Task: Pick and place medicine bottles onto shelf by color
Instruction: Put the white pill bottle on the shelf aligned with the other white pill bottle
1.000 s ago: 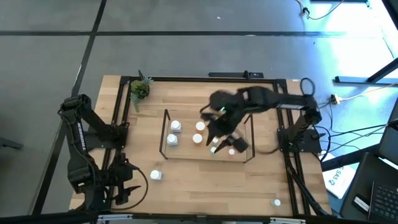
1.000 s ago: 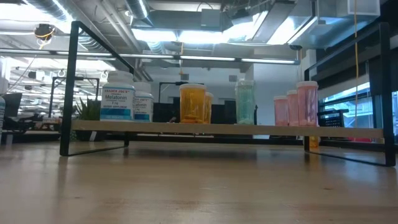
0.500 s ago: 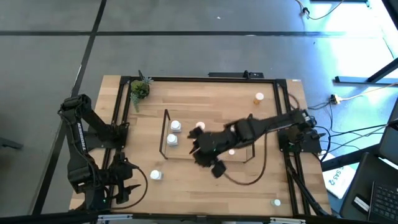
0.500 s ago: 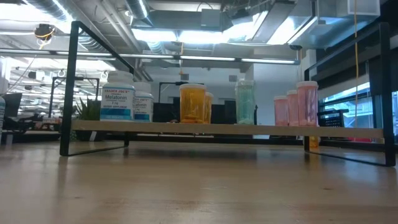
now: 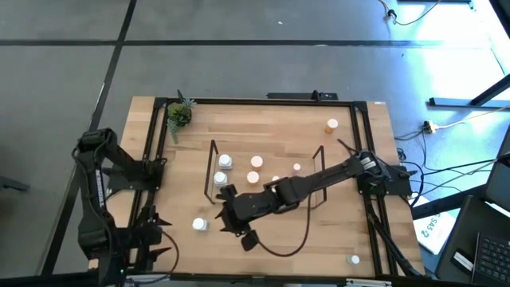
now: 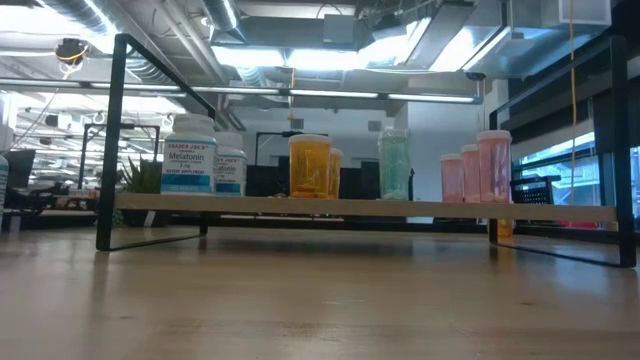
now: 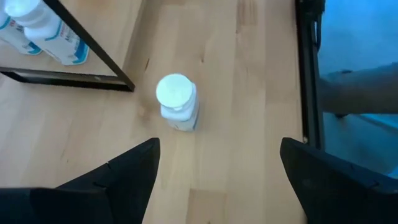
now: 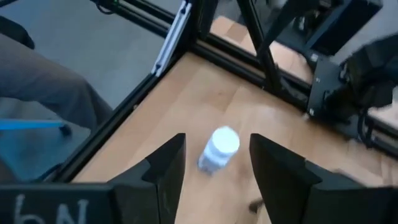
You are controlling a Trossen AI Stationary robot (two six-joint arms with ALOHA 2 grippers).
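Observation:
A white-capped white bottle stands upright on the table near the left front, also seen in the left wrist view and the right wrist view. My right gripper is open just to its right; the bottle lies ahead of the fingers, untouched. My left gripper is open to the bottle's left. The shelf holds white, orange, teal and pink bottles, all upright on its board.
An orange bottle stands at the far right and a white one at the near right. A potted plant sits at the far left corner. The black frame edges the table. A person's legs are beyond the edge.
My right gripper has swung from above the shelf toward the table's near-left, sinking and tipping lower, and now stands beside the lone white bottle. Its fingers have stayed open. My left arm has shifted slightly. The bottles have not moved.

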